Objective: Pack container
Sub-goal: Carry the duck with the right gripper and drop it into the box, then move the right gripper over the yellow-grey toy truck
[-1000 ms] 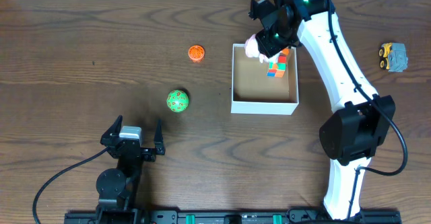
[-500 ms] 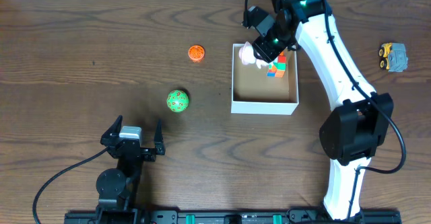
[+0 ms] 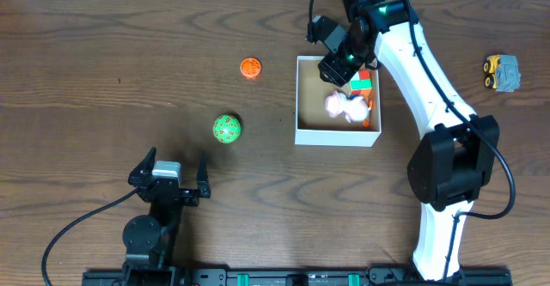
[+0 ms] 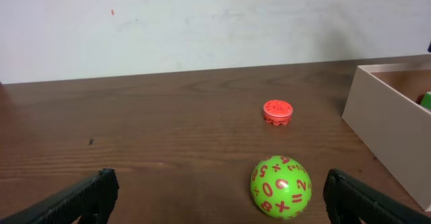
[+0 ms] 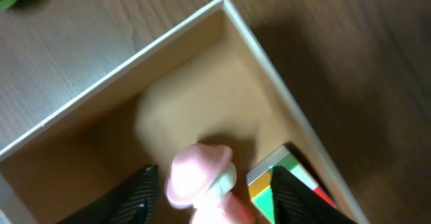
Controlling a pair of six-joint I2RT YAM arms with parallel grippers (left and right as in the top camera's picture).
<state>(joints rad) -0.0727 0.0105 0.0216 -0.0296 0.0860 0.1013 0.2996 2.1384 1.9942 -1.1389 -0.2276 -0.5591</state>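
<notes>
Step in hand: drop-off. Right hand (image 3: 333, 66) hangs over the container (image 3: 337, 136), fingers apart and holding nothing. Pink toy (image 3: 347, 106) lies loose inside, beside the cube (image 3: 363, 80). Container sits right of centre on the bench (image 3: 103, 80). Left hand (image 3: 174, 161) is wide apart and empty. Next, probably: lift clear, then fetch the ball (image 3: 227, 129), disc (image 3: 250, 67) or truck (image 3: 501, 72).

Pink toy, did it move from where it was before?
Yes. The pink toy went from the far left corner of the container down inside it, closer to the near wall.
</notes>
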